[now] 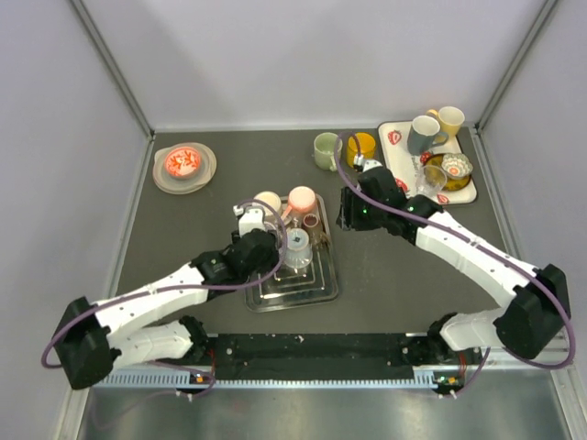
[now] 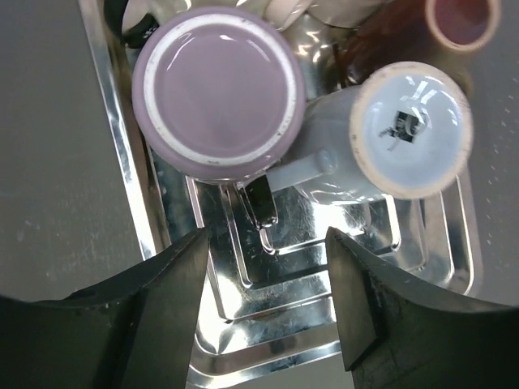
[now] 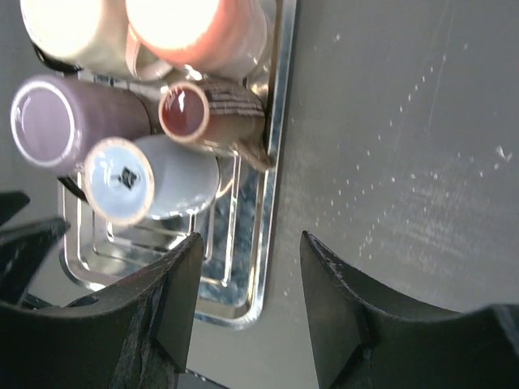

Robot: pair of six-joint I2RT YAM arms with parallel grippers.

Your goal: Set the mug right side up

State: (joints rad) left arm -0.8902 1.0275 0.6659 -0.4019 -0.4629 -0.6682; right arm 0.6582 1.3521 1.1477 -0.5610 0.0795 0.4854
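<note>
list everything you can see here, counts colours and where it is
metal tray: 1, silver, table centre
mugs on it, bases up: 5; purple mug, white mug, brown mug, pink mug, cream mug
green mug: 1, green, far side
yellow mug: 1, yellow, right of green mug
white tray: 1, white, far right
on it: grey mug, pale yellow mug, glass, patterned bowl, 1 each
plate: 1, beige, far left, red-patterned dish on it
left hand: 1, black, open, over metal tray
right hand: 1, black, open, beside tray's right edge
</note>
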